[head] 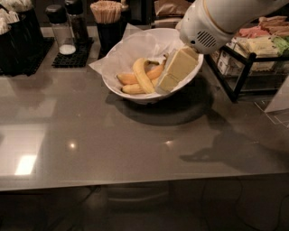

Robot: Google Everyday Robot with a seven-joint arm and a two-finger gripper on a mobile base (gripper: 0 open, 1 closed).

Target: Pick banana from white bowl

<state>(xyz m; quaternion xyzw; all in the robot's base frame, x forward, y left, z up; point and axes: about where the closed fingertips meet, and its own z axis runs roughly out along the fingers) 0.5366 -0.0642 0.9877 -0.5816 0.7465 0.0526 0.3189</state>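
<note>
The white bowl (pixel 149 98), lined with crinkled white paper, stands at the back middle of the grey table. Three bananas lie in it. The banana (pixel 142 75), pale yellow and curved, lies across the top of the pile. An orange-tinted banana (pixel 128 79) lies under it and a golden one (pixel 133 89) at the front. My gripper (pixel 165 85), cream-coloured under a white wrist, reaches down from the upper right over the bowl's right half. Its tip is over the bananas' right side. It hides the bananas' right ends.
Salt and pepper shakers (pixel 67 28) stand on a black mat at the back left. A cup of wooden sticks (pixel 107 12) stands behind the bowl. A black wire rack (pixel 244 67) with packets stands to the right. The table's front edge (pixel 135 182) is near.
</note>
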